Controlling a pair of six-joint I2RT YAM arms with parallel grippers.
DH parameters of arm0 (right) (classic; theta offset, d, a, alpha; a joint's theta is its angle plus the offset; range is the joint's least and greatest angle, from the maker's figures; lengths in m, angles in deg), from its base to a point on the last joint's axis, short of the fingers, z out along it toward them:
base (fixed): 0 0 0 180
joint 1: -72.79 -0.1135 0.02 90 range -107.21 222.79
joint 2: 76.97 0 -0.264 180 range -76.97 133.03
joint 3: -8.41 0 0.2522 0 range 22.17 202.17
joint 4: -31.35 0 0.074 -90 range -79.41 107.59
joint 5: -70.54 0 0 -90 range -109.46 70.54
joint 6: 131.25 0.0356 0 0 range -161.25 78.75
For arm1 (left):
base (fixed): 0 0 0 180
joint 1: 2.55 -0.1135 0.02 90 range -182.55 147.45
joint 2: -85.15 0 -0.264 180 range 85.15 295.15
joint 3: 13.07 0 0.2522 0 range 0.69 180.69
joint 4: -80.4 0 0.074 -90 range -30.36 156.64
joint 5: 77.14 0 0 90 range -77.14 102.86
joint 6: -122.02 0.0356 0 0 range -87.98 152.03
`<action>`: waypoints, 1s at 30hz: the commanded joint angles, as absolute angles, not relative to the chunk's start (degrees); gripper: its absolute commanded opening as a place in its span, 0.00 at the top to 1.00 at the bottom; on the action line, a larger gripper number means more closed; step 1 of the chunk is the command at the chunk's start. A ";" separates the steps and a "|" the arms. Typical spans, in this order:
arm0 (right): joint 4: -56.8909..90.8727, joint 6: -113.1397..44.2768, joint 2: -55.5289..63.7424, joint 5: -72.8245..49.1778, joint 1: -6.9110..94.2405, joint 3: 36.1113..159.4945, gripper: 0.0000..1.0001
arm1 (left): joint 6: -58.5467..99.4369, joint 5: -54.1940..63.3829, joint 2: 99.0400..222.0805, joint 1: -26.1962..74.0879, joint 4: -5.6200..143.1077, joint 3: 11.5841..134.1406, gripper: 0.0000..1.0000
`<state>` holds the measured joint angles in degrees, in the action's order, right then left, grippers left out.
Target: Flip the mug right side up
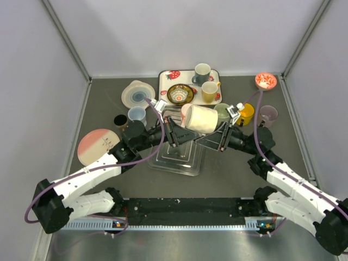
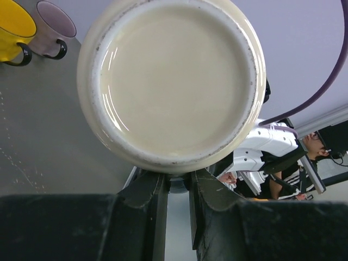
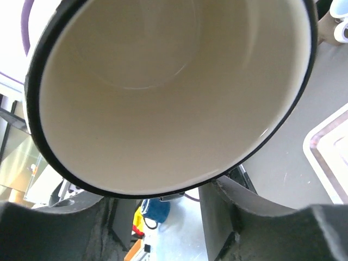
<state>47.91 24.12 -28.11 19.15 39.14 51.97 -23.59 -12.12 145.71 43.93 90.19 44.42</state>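
Cream mug (image 1: 204, 119) sideways in left jaws

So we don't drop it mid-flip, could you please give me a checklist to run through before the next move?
1. Mug lifted off the table: ok, held sideways in the air.
2. Left hand gripping near its base: ok.
3. Right hand closed on the rim: not yet; fingers flank it.
4. Mug upright: not ok.
5. Room from green mug behind: cannot tell.
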 commanded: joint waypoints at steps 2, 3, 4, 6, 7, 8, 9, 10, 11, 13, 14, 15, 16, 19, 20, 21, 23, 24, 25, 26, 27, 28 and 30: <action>56.16 26.51 -27.76 15.26 38.25 53.90 0.57 | -23.61 -13.86 145.45 45.87 98.54 44.55 1.00; 58.00 26.95 -27.84 14.30 38.25 53.64 0.59 | -23.61 -13.86 145.45 45.96 98.63 44.46 1.00; 58.97 27.31 -27.67 13.76 38.34 53.29 0.60 | -23.61 -14.04 145.27 46.05 98.55 44.38 1.00; 60.64 28.36 -27.76 12.45 38.25 52.85 0.64 | -23.61 -14.13 145.18 46.14 98.63 43.85 1.00; 62.31 28.71 -27.58 12.18 38.25 52.76 0.66 | -23.52 -14.21 145.01 46.05 98.63 43.67 1.00; 62.93 29.15 -27.41 11.83 38.25 52.67 0.67 | -23.61 -14.30 144.92 46.14 98.63 43.41 1.00; 63.55 29.42 -27.23 11.30 38.25 52.67 0.71 | -23.52 -14.30 144.83 46.05 98.63 43.32 1.00; 64.86 29.59 -27.05 11.12 38.25 52.75 0.73 | -23.52 -14.30 144.57 46.14 98.89 43.23 1.00; 65.74 30.29 -26.44 10.95 38.25 52.75 0.75 | -23.52 -14.56 144.48 46.14 98.81 43.06 1.00; 67.32 30.73 -25.74 10.95 38.42 53.02 0.81 | -23.43 -14.74 144.48 46.14 98.98 42.88 1.00; 67.68 31.17 -25.30 10.77 38.25 52.93 0.83 | -23.35 -15.09 144.48 46.14 99.07 42.79 1.00; 68.12 31.26 -25.21 10.16 38.25 52.84 0.90 | -23.35 -15.09 144.39 46.14 99.25 42.71 1.00; 68.38 31.35 -25.21 9.81 38.25 52.67 0.95 | -23.35 -15.27 144.31 46.14 99.33 42.62 1.00; 66.90 30.65 -25.47 9.01 38.25 52.75 1.00 | -23.17 -15.09 143.95 46.14 99.34 42.27 1.00; 65.41 30.04 -25.73 8.84 38.25 52.84 1.00 | -22.91 -15.01 143.69 46.14 99.34 42.09 1.00; 64.70 29.51 -26.17 8.75 38.16 52.93 1.00 | -22.73 -14.92 143.52 46.14 99.16 42.00 1.00; 62.07 26.89 -27.31 8.49 38.25 53.11 1.00 | -22.12 -14.74 143.34 46.14 98.98 41.91 1.00; 58.49 25.74 -27.92 7.96 38.25 53.54 1.00 | -21.94 -14.13 143.34 46.14 98.46 41.91 0.96; 55.85 24.51 -29.32 7.70 38.25 53.89 1.00 | -21.77 -13.78 143.25 46.05 98.46 41.91 0.87; 53.64 22.23 -29.95 7.52 38.25 54.33 1.00 | -21.42 -13.51 143.08 46.05 98.54 41.65 0.81; 50.23 21.17 -30.56 7.34 38.34 55.03 1.00 | -21.33 -13.08 142.99 46.05 98.89 41.56 0.76; 48.89 19.59 -31.35 7.43 38.25 55.39 1.00 | -21.24 -12.38 143.07 46.05 99.07 41.39 0.67; 45.82 18.26 -31.97 7.87 38.34 56.18 1.00 | -21.15 -11.41 142.81 46.05 99.42 40.95 0.62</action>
